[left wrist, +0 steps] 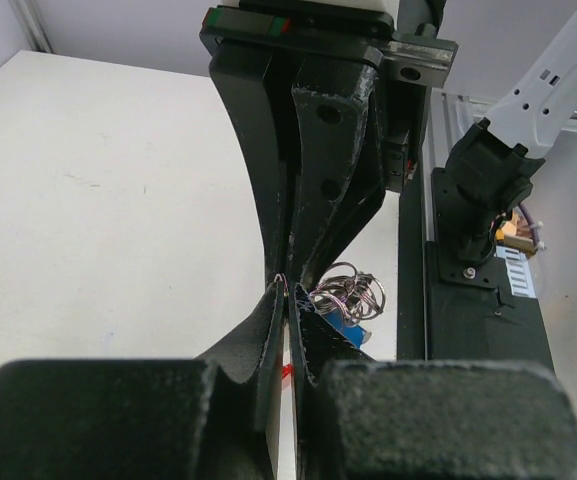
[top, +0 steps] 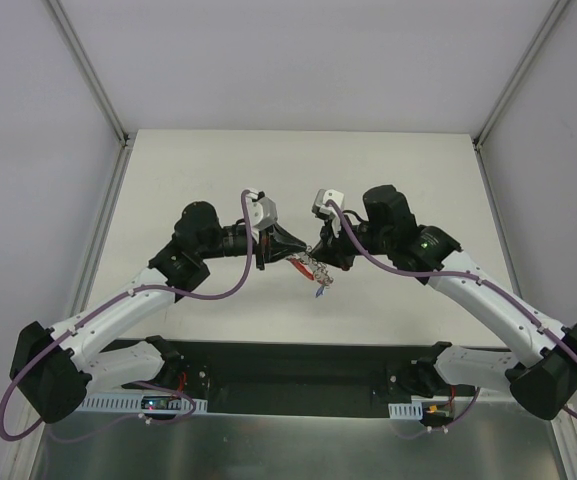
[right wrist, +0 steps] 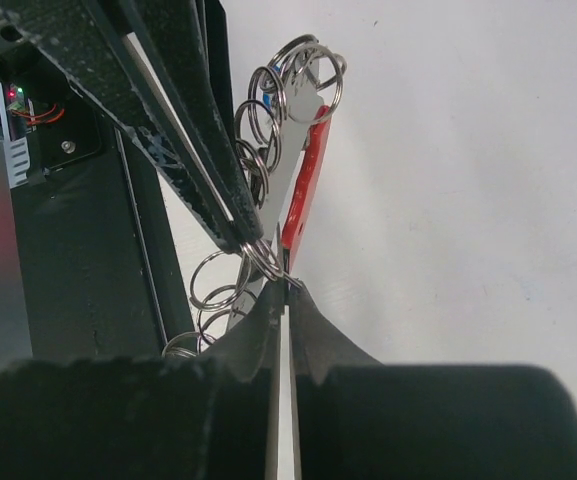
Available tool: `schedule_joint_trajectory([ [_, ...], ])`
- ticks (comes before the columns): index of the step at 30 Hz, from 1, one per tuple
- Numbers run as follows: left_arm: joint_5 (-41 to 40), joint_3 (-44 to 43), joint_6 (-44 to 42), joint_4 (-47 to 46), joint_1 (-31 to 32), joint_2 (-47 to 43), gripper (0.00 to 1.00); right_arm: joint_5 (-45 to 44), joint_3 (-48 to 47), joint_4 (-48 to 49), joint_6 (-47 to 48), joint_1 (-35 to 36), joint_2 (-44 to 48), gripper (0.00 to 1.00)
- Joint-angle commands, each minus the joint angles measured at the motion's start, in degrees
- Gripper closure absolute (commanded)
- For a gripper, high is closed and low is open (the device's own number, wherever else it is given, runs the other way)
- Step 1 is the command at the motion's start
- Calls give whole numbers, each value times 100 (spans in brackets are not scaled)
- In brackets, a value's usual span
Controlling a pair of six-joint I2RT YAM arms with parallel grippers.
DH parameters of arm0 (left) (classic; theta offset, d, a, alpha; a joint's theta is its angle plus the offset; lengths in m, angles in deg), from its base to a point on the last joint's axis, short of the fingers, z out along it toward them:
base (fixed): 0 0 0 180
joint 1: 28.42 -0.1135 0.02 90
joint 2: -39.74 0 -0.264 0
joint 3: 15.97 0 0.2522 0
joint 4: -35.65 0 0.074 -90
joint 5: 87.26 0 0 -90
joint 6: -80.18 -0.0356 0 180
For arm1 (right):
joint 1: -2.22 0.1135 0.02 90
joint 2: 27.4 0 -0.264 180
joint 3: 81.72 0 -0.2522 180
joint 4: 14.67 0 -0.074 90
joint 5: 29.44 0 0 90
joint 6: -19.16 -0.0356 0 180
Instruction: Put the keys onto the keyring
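The keyring [top: 317, 268] hangs in the air between my two grippers, above the middle of the table. It is a bunch of silvery rings [right wrist: 290, 92] with a curved red tag [right wrist: 306, 185]. My left gripper [top: 296, 256] is shut on a thin ring wire at its fingertips [left wrist: 290, 293]. My right gripper [top: 324, 250] is shut on a ring of the same bunch [right wrist: 286, 284], tip to tip with the left one. A blue key head [left wrist: 354, 323] hangs under the rings [left wrist: 348, 290]. The black and red keys are out of view.
The white table [top: 388, 170] spreads behind the grippers, with grey walls all round. A black base strip [top: 298, 365] with both arm mounts runs along the near edge. The right arm's base [left wrist: 478, 215] shows in the left wrist view.
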Motion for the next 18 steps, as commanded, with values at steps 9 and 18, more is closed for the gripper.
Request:
schedule_joint_trajectory([
  [9, 6, 206, -123, -251, 0, -347, 84, -351, -422, -744, 391, -54, 256, 99],
  [18, -46, 206, -431, -31, -9, -198, 70, -396, -1020, -1500, 910, 51, 37, 99],
])
